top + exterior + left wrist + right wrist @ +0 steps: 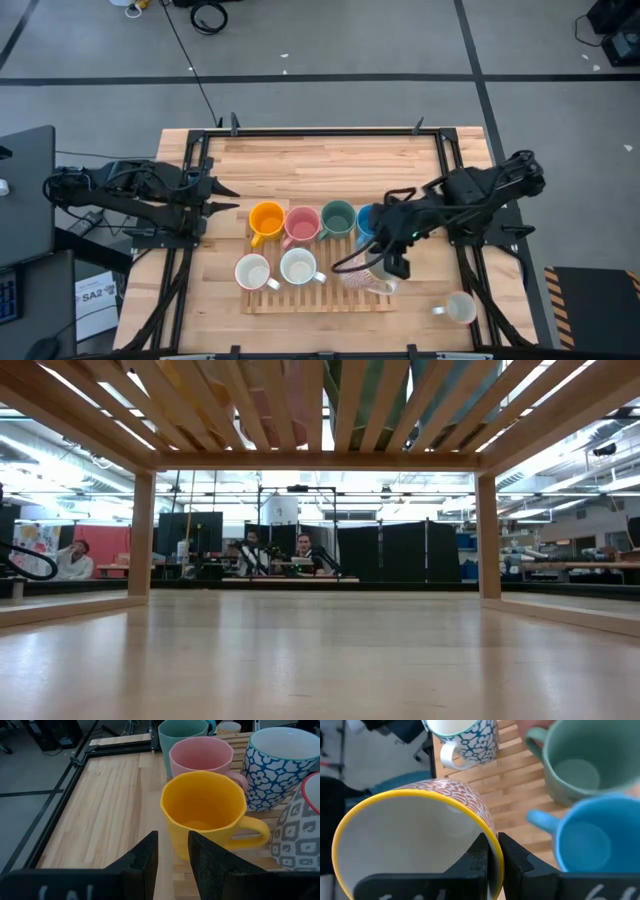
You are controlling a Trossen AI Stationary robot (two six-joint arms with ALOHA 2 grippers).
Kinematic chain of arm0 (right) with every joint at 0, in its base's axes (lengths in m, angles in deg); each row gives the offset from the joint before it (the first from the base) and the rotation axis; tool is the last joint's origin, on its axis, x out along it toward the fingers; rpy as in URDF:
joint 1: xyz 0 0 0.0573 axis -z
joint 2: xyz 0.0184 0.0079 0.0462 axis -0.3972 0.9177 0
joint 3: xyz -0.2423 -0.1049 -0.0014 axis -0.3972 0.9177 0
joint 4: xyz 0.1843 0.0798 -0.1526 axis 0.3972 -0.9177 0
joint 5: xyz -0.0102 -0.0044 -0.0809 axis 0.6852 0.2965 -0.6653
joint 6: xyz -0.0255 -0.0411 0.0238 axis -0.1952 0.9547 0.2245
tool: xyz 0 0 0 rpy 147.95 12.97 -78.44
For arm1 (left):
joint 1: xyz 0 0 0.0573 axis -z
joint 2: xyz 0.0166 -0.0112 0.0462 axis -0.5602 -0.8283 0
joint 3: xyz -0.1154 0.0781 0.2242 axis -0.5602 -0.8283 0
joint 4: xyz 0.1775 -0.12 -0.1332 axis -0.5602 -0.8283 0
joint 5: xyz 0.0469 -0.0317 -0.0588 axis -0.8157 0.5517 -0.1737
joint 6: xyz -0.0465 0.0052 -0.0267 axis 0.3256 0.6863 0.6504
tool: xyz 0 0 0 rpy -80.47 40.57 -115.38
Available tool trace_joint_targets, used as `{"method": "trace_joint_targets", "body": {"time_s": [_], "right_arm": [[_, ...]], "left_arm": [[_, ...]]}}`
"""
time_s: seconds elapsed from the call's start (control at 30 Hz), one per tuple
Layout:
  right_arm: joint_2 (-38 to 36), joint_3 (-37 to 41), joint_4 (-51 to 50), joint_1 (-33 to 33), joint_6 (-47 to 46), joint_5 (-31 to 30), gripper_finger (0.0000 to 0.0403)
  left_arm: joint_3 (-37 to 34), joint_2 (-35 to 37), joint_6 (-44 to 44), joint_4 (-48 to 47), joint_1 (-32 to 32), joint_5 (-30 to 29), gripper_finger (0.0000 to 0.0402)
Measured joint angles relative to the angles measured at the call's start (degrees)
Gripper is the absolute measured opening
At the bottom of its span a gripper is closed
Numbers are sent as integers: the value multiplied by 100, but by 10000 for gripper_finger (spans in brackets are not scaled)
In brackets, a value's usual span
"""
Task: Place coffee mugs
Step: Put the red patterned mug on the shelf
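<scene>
Left claw (228,197): off the left end of the rack, just beside the orange mug; fingers (142,857) a narrow gap apart, nothing between them.
Surface (320,160): pale wood planks with a dark metal frame along its edges; bare wood at the back, behind the mugs, and down the left side.
Rack (320,297): a wooden slat stand on legs in the front middle of the surface; the mugs stand on it.
Back row, four mugs: orange mug (266,220), pink mug (302,224), green mug (337,218), blue mug (366,221), side by side and touching or nearly so, the blue one partly under the right arm.
Front row, left part, two mugs: a white mug with grey checks (252,271), then a white mug with blue flowers (298,266).
Contents: every mug whose inside shows is empty.
Right claw (395,262): over the right front part of the rack, fingers pinched on the rim of the yellow-rimmed mug (415,837), one finger inside, one outside.
Yellow-rimmed mug: red-patterned outside, white inside, tilted in the claw; whether it touches the rack cannot be told.
Cream mug (460,307): alone on bare wood near the front right corner, well apart from the rack, handle pointing left.
Count: eight mugs in all, six standing on the rack, one in the right claw, one off the rack.
</scene>
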Motion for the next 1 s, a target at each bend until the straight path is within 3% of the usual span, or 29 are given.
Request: {"method": "trace_joint_targets", "body": {"time_s": [0.4,1.0], "right_arm": [[911,-480,-485,34,783,-28,30],[1229,-505,-344,232,1123,-65,31]], "left_arm": [[0,0,2,0,0,1,114],[0,0,3,4,0,1,114]]}}
